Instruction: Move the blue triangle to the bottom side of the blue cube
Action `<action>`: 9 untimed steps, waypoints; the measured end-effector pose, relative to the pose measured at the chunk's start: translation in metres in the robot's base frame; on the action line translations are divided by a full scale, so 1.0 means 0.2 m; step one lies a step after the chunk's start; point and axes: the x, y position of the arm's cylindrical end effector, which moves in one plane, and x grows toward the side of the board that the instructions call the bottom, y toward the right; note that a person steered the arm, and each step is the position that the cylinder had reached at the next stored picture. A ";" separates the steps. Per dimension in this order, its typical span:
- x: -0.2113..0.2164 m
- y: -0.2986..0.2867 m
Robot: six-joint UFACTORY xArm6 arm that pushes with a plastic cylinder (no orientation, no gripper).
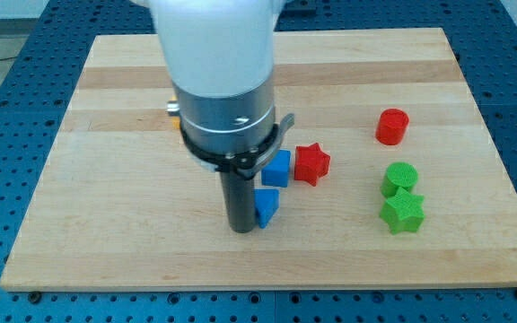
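Note:
The blue triangle (267,206) lies on the wooden board (106,224), just below the blue cube (276,168) and nearly touching it. My tip (242,227) rests on the board right against the triangle's left side. The rod rises from there into the arm's grey and white body, which hides the board behind it.
A red star (311,163) stands just right of the blue cube. A red cylinder (391,126) stands at the view's right. A green cylinder (399,178) and a green star (403,213) sit below it. A small yellow-orange piece (172,113) peeks out left of the arm.

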 end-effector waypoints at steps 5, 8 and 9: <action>-0.08 0.12; 0.21 0.64; 0.22 0.92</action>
